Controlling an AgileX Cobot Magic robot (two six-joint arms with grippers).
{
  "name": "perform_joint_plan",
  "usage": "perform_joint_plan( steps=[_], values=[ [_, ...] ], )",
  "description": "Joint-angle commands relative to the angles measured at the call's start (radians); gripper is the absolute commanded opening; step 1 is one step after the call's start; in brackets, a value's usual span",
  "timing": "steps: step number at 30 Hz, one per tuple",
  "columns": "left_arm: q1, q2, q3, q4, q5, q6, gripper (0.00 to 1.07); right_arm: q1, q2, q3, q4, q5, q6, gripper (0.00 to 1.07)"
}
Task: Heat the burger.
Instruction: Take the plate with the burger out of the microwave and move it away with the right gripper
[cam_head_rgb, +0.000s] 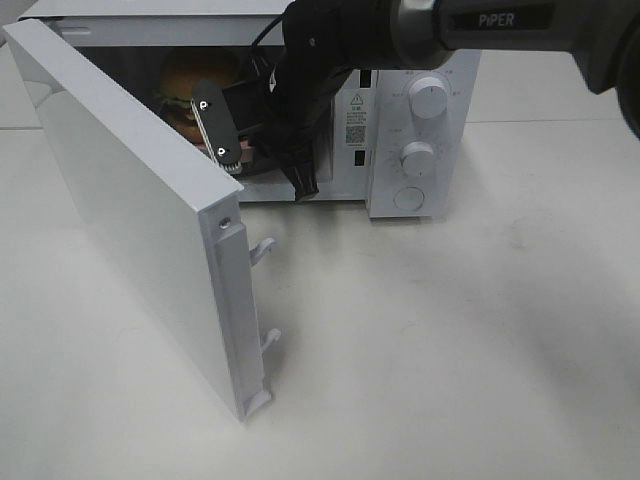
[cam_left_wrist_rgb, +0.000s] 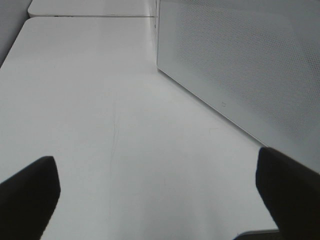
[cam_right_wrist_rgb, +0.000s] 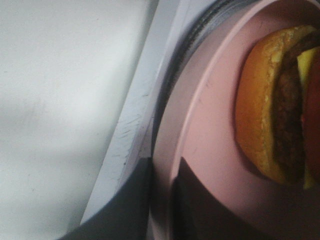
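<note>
The burger (cam_head_rgb: 188, 78) sits on a round pink plate (cam_right_wrist_rgb: 210, 150) inside the white microwave (cam_head_rgb: 455, 95), at the back left of the cavity. In the right wrist view the burger (cam_right_wrist_rgb: 272, 105) shows its golden bun and dark patty from close by. My right gripper (cam_head_rgb: 250, 158) reaches into the cavity mouth and is shut on the plate's near rim, with a dark finger (cam_right_wrist_rgb: 210, 210) lying on the plate. My left gripper (cam_left_wrist_rgb: 160, 200) is open over bare table beside the door and holds nothing. The high view does not show it.
The microwave door (cam_head_rgb: 130, 200) stands swung wide open toward the front left; its outer face (cam_left_wrist_rgb: 240, 65) fills one side of the left wrist view. Two knobs (cam_head_rgb: 428, 98) and a round button (cam_head_rgb: 410, 198) sit on the control panel. The table (cam_head_rgb: 450, 350) is white.
</note>
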Motion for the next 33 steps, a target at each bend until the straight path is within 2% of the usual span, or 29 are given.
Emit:
perform_joint_plan(
  steps=[1, 9, 14, 16, 33],
  values=[
    [-0.001, -0.004, -0.001, -0.004, -0.008, 0.0, 1.0, 0.006, -0.075, 0.069, -0.009, -0.118, -0.052, 0.0],
    [-0.001, -0.004, -0.001, -0.004, -0.008, 0.0, 1.0, 0.006, -0.169, 0.227, -0.005, -0.212, -0.081, 0.0],
    [-0.001, -0.004, -0.001, -0.004, -0.008, 0.0, 1.0, 0.006, -0.212, 0.302, 0.031, -0.254, -0.124, 0.0],
    [-0.001, -0.004, -0.001, -0.004, -0.008, 0.0, 1.0, 0.006, -0.251, 0.366, 0.067, -0.266, -0.161, 0.0],
    [-0.001, -0.004, -0.001, -0.004, -0.008, 0.0, 1.0, 0.003, -0.385, 0.548, 0.232, -0.293, -0.298, 0.0]
  ],
)
